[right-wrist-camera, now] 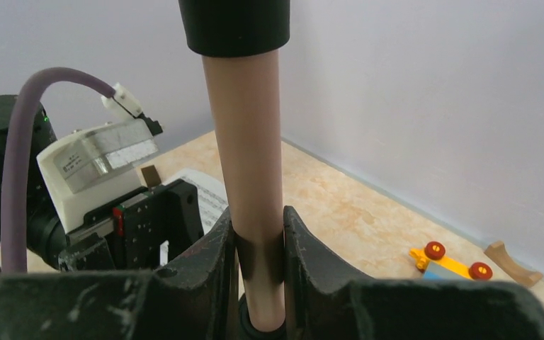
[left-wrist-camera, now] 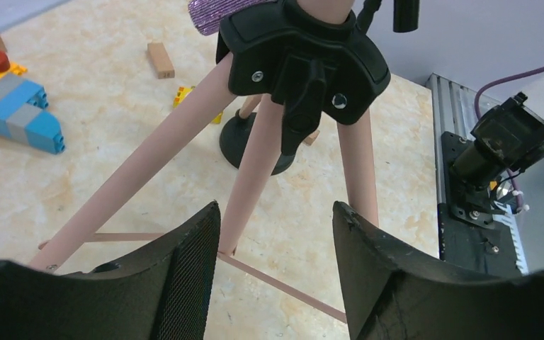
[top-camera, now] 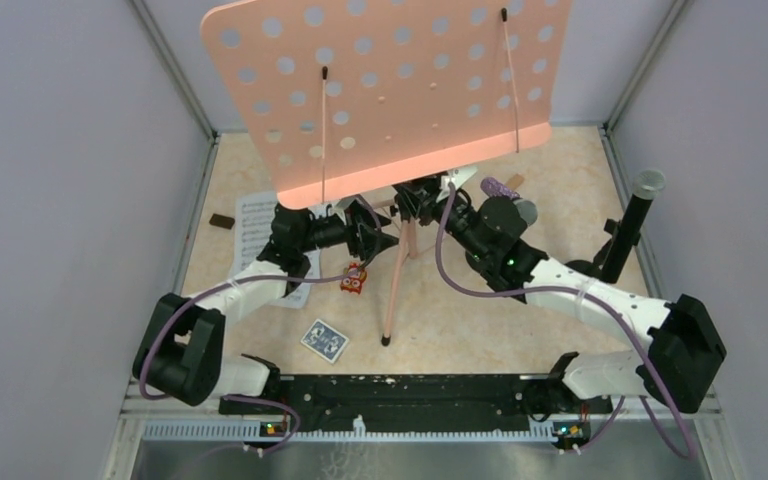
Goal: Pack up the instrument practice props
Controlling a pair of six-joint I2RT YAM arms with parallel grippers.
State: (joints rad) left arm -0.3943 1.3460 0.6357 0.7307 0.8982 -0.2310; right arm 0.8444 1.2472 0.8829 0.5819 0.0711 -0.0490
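The salmon-pink perforated music rack [top-camera: 390,90] stands on its tripod legs [top-camera: 395,290]. My right gripper [right-wrist-camera: 258,227] is shut on the rack's pink pole [right-wrist-camera: 248,156] just above the black tripod hub [left-wrist-camera: 301,57]. My left gripper [left-wrist-camera: 276,212] is open and holds nothing; a pink leg [left-wrist-camera: 255,170] stands just beyond its fingertips. White sheet-music pages [top-camera: 260,225] lie at the left. A purple-glitter microphone [top-camera: 500,187] lies behind the right wrist. A black grey-headed microphone [top-camera: 638,215] stands in a holder at the right. A round-based mic holder [left-wrist-camera: 244,145] sits behind the legs.
A blue card pack [top-camera: 323,340] lies near the front, and a small red toy [top-camera: 354,278] beside the front leg. Building bricks [left-wrist-camera: 14,106] and a wooden block [left-wrist-camera: 160,59] lie beyond the tripod. A toy car [right-wrist-camera: 450,262] sits by the back wall.
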